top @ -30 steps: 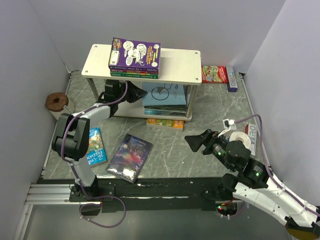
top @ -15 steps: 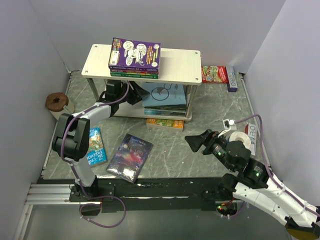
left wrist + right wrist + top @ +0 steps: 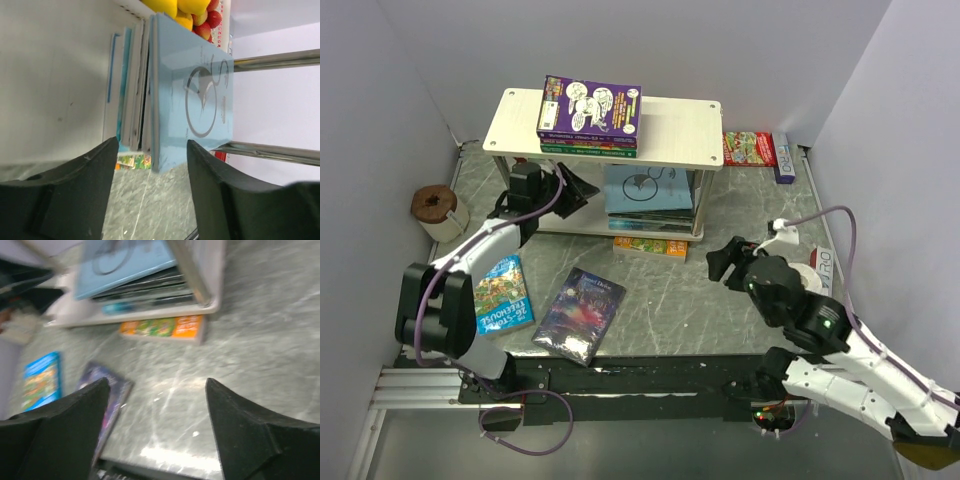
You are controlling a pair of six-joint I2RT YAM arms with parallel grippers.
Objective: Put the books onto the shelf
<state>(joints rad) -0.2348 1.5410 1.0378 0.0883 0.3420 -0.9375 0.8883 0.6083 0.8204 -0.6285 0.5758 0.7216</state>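
Observation:
The shelf (image 3: 675,132) stands at the back. On its top board lies a small stack with a purple book (image 3: 590,108) uppermost. Its lower board holds another stack topped by a light blue book (image 3: 650,190) (image 3: 195,85). My left gripper (image 3: 578,190) (image 3: 152,145) is open and empty just left of that stack, not touching it. Three more books lie on the table: an orange-green one (image 3: 650,246) (image 3: 162,327) by the shelf's front, a dark starry one (image 3: 580,313) (image 3: 117,390) and a blue colourful one (image 3: 500,295) (image 3: 42,377). My right gripper (image 3: 725,262) (image 3: 156,385) hovers open and empty.
A brown roll (image 3: 433,205) sits by the left wall. A red flat box (image 3: 748,148) lies behind the shelf at the right. A white tape roll (image 3: 807,272) shows partly behind my right arm. Walls close in on the left, back and right.
My left gripper opened and drew back leftward from the lower-tier stack, leaving the light blue book there. My right arm swung toward the shelf and slightly to the right, its jaws narrowing slightly.

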